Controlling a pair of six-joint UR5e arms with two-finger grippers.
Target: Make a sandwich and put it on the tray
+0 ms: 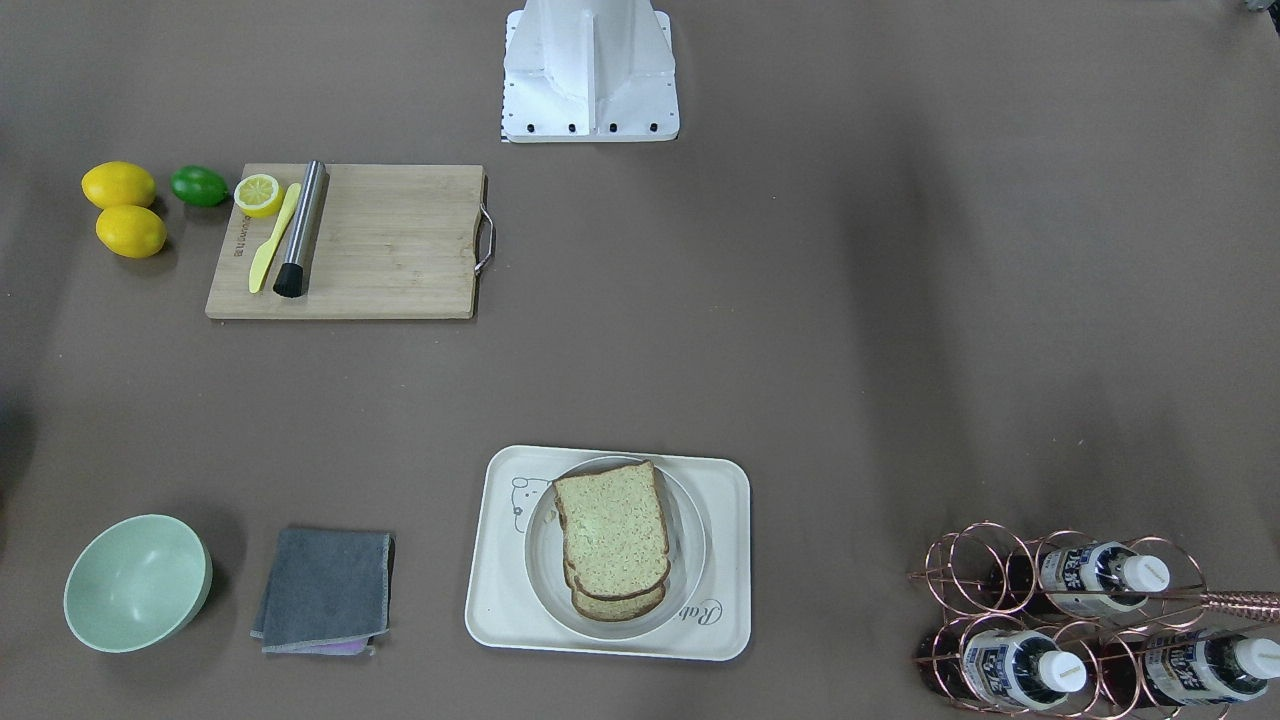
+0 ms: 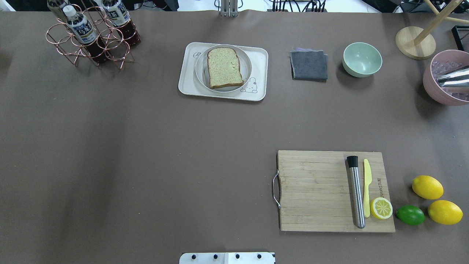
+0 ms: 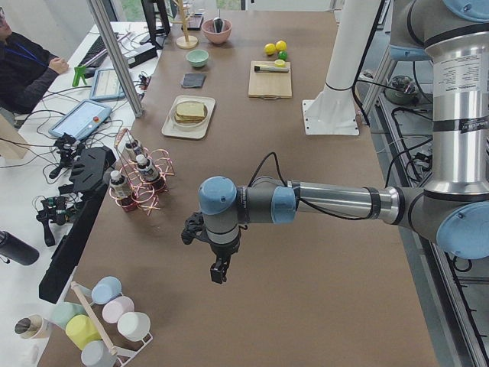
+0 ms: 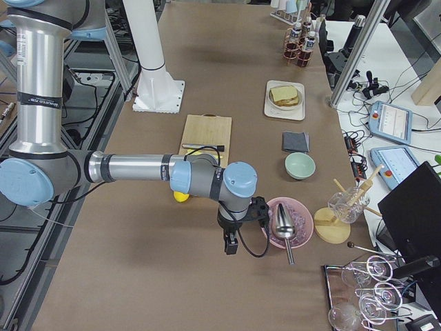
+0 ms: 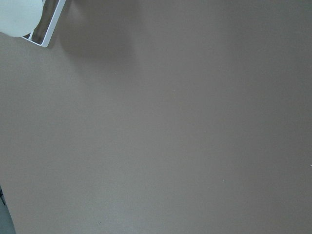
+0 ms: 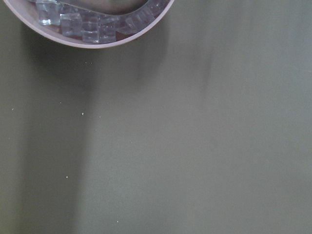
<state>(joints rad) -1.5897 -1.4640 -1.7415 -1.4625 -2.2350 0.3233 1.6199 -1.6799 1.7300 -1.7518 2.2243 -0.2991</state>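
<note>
The sandwich (image 1: 612, 540), stacked brown-crusted bread slices, lies on a round white plate (image 2: 200, 69). The plate sits on the cream tray (image 1: 722, 560) at the far middle of the table. The sandwich (image 2: 224, 68) shows its top slice from overhead. My left gripper (image 3: 219, 271) hangs over bare table far from the tray, past the bottle rack. My right gripper (image 4: 231, 245) hangs beside a pink bowl at the other end. Both show only in the side views, so I cannot tell whether they are open or shut.
A wooden cutting board (image 2: 322, 190) carries a steel muddler (image 2: 356, 192), yellow knife and lemon half; lemons (image 2: 427, 187) and a lime lie beside it. A grey cloth (image 2: 309, 65), green bowl (image 2: 362, 59), bottle rack (image 2: 91, 35) and pink ice bowl (image 2: 445, 79) stand along the far edge. A person (image 3: 23, 65) sits nearby.
</note>
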